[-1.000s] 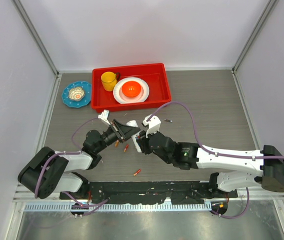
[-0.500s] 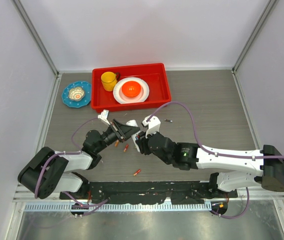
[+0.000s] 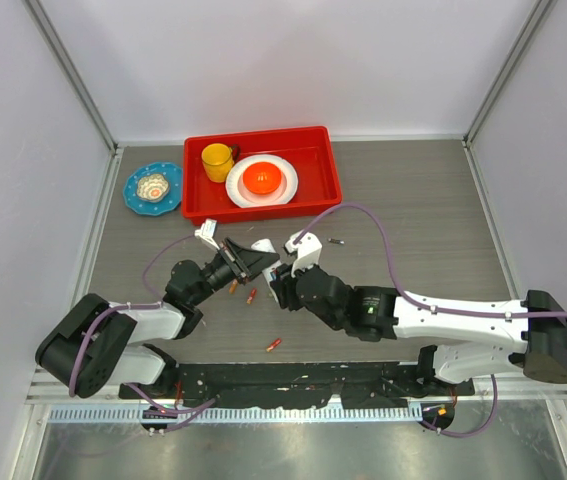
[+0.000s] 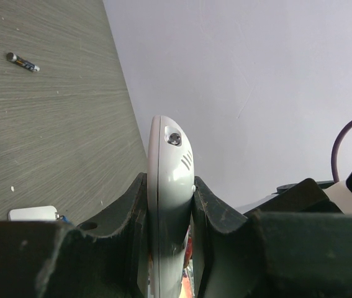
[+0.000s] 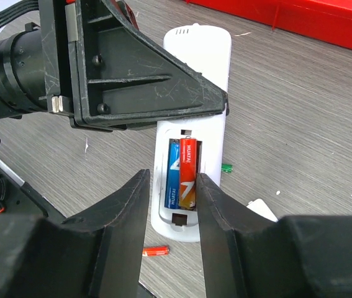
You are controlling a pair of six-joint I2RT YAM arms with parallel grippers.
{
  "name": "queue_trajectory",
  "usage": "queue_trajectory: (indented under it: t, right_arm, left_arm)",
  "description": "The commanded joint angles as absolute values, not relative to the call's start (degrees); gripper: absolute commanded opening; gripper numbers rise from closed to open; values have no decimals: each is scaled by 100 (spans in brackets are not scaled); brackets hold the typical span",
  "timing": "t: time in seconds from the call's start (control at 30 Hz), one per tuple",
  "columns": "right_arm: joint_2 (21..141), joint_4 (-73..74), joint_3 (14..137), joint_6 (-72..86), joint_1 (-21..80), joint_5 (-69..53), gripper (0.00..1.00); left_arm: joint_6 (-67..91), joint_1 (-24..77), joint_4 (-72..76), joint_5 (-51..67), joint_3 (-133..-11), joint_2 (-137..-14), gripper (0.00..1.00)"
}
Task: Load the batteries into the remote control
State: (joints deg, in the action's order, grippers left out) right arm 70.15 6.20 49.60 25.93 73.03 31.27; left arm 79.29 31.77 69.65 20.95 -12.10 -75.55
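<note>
**Operator:** Where is your remote control (image 5: 195, 59)?

**Manual:** It is clamped edgewise in your left hand (image 4: 171, 181). The blue battery (image 5: 173, 179) and orange battery (image 5: 189, 171) lie side by side in its open back. Your right hand (image 5: 172, 176) hovers above them with a narrow gap, empty.

Red tray (image 3: 315, 170) holds yellow cup (image 3: 216, 158); blue plate (image 3: 135, 203) beside.

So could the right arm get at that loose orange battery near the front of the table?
Probably yes: the battery lies bare on the table close to that arm, and the right pincer is open and empty over the remote control.
</note>
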Motion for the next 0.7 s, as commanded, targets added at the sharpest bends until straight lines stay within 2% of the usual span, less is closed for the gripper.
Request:
queue_trajectory:
  t: [0.0, 0.53, 0.57, 0.67]
  right_arm:
    - [6873, 1037, 5071, 2645, 7286, 3559, 42]
    - [6742, 879, 5150, 2610, 7277, 3463, 51]
    - [6715, 844, 5150, 2619, 7277, 3437, 56]
    - [6592, 782, 5194, 2619, 7286, 3375, 64]
  left_arm:
    - [8121, 3182, 8859, 2145, -1301, -7392, 0]
    - [8112, 3182, 8859, 2180, -1283, -7453, 0]
    - [8121, 3182, 8859, 2180, -1283, -7471, 0]
    - [8104, 3182, 8859, 2180, -1283, -7506, 1]
